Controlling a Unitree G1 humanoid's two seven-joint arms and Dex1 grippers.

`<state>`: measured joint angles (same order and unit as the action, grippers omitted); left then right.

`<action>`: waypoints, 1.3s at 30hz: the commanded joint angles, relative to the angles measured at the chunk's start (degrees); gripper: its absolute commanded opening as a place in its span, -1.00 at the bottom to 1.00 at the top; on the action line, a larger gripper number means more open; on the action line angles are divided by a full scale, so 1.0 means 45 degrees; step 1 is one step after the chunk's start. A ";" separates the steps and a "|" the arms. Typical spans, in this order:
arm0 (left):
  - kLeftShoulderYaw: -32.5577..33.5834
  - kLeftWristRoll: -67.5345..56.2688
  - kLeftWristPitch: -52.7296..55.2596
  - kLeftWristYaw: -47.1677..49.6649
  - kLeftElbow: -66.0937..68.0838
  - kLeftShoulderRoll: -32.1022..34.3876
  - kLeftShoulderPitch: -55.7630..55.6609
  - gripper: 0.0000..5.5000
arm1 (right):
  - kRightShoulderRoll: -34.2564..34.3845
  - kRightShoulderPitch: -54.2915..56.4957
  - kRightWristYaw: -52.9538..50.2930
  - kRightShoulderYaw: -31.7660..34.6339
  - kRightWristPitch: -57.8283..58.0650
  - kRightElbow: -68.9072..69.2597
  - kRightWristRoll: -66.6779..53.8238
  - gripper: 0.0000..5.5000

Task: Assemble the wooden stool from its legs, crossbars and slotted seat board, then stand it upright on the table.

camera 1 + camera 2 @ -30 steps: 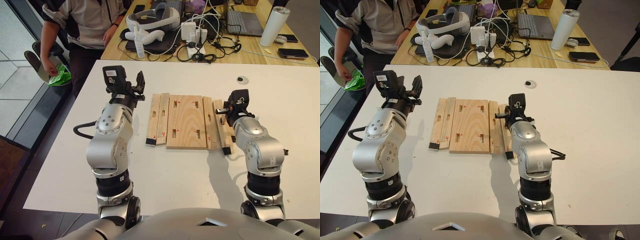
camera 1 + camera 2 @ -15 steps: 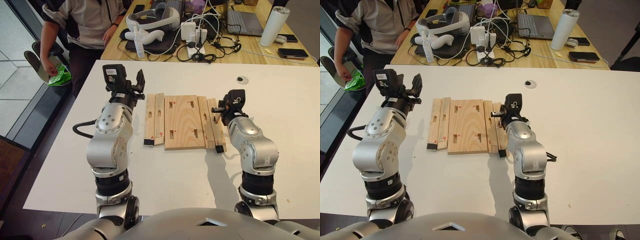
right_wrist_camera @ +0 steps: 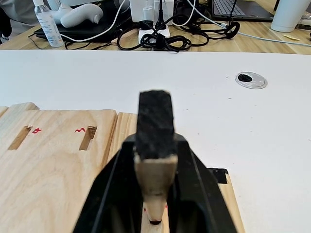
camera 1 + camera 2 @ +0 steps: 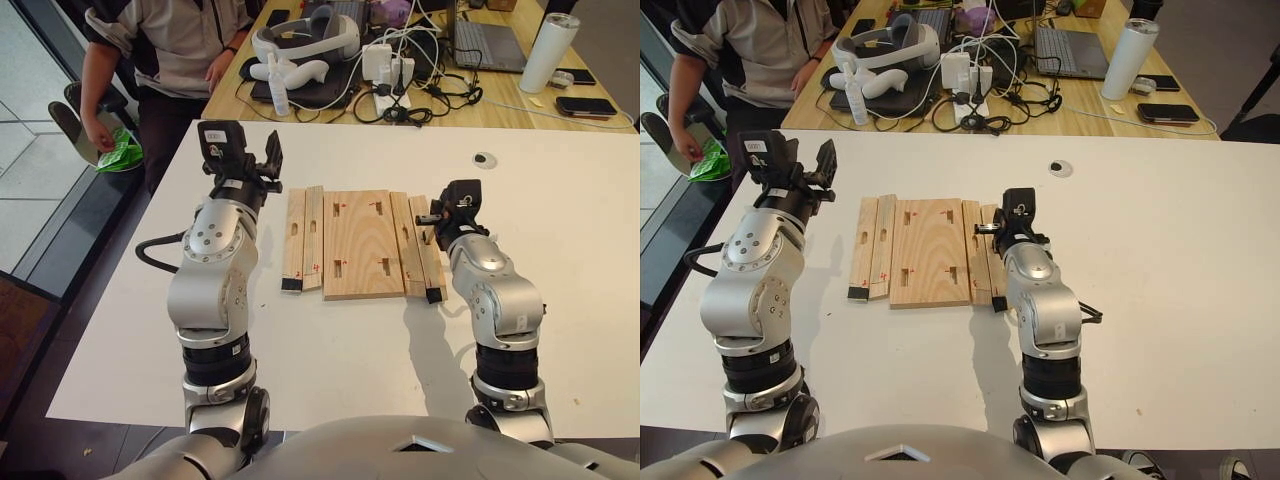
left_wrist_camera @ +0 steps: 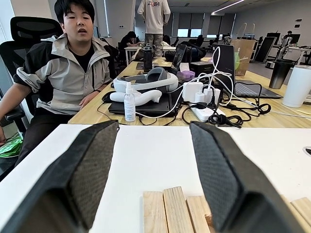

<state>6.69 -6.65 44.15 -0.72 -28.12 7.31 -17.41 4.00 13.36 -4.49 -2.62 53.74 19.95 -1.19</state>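
On the white surface (image 4: 330, 350), we are seeing the stool lying mostly in loose parts. The slotted seat board (image 4: 362, 244) is lying flat in the middle with all four slots bare. Two left sticks (image 4: 303, 238) are lying just beside its left edge, and the right sticks (image 4: 415, 245) are lying against its right edge.

The right end effector (image 4: 446, 208) is sitting at the far end of the right sticks, clamping one gripped stick (image 3: 155, 182) between its fingers. We cannot tell whether that stick is resting on the others or raised off them. The left end effector (image 5: 151, 145) is hovering with its fingers spread wide and holding nothing, above the surface to the left of the left sticks.

We are judging the task as barely begun. No leg is sitting in a slot, at most one crossbar is joined, and the standing-up is not yet possible.
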 commanded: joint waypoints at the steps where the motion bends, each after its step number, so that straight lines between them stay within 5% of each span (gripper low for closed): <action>1: -0.0122 0.0108 -0.0136 -0.0106 0.0187 0.0246 -0.0311 -0.01 | -0.0052 -0.0095 -0.0084 0.0064 0.0118 -0.0305 0.0107 -0.86; 18: -0.0237 -0.0059 0.0037 -0.0059 0.0115 0.0082 -0.0126 -0.01 | 0.0000 0.0500 -0.0028 0.0128 -0.0211 -0.0066 0.0061 -0.86; 28: 0.0129 -0.0615 0.1135 0.0286 -0.1048 -0.0632 0.1113 -0.01 | -0.0280 0.0861 -0.0026 -0.0032 -0.0741 0.0292 0.0308 -0.19; 39: 0.0348 -0.1440 0.2068 0.1540 -0.2193 -0.2715 0.1700 -0.01 | -0.0415 0.4182 0.0242 0.0450 -0.3108 0.0206 0.0057 -0.17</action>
<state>8.86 -13.01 52.45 5.44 -37.57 -3.49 -9.87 2.75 30.76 -3.75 -1.89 41.01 23.18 -0.71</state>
